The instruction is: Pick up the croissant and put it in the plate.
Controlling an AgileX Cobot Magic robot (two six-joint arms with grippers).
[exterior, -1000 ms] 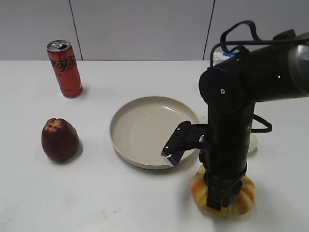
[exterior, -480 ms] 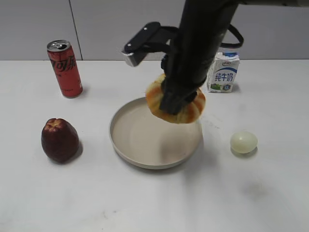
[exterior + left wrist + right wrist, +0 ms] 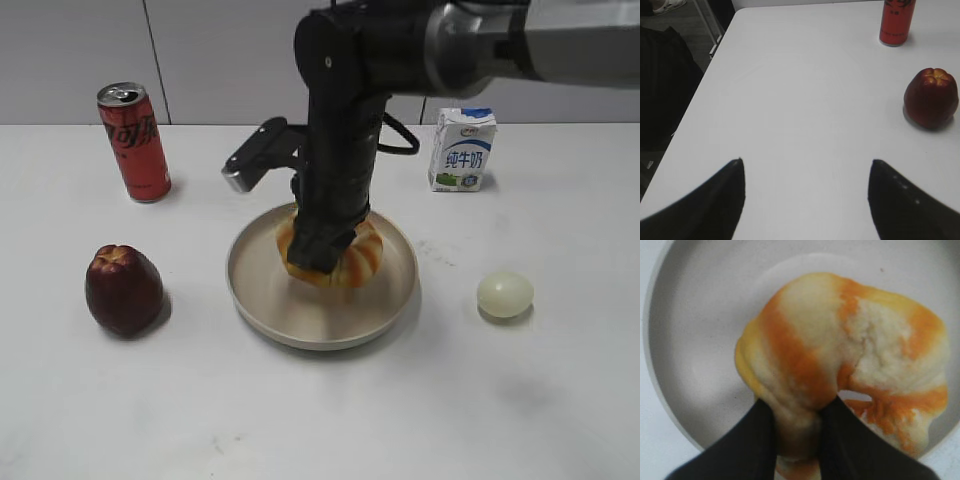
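Your right claw (image 3: 318,258), pinching the croissant (image 3: 345,256) by its edge, has swung from the surface beside the egg (image 3: 505,294) to low inside the plate (image 3: 262,285), so only release remains.

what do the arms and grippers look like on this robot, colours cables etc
The right arm is glossy black and chunky, turning silver-grey along its upper link, with a black cable looping beside it and a small silver-tipped bracket sticking out. The right gripper has matte black tapered fingers. The left gripper shows two black pointed fingers; no markings are readable.
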